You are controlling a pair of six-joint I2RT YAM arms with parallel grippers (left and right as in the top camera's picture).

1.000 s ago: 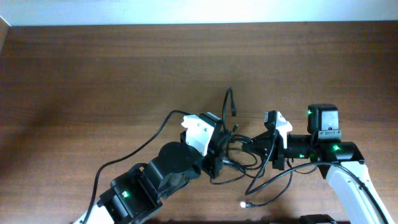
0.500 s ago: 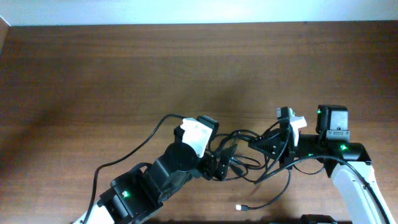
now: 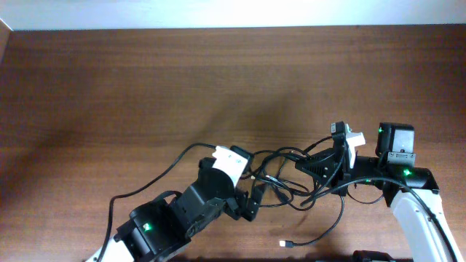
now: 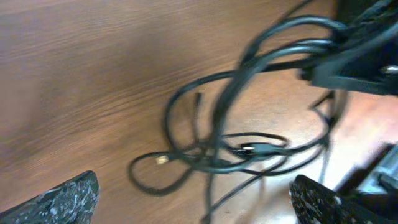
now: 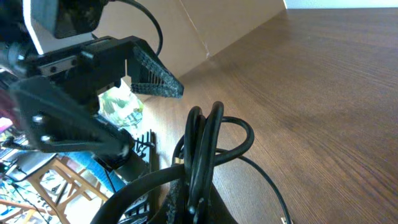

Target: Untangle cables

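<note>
Cables (image 3: pixel 282 183) | tangle strung left-to-right between both arms, over wooden table (image 3: pixel 109 87) | right gripper (image 3: pixel 314 169) pinching a bunch of loops | left gripper (image 3: pixel 256 198) fingers spread, empty, tangle just ahead

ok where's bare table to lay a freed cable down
Bare: the whole far half of the table, beyond both arms, and its left side. Crowded: between the left pincer and right pincer, where the cables loop, down to the near edge.
</note>
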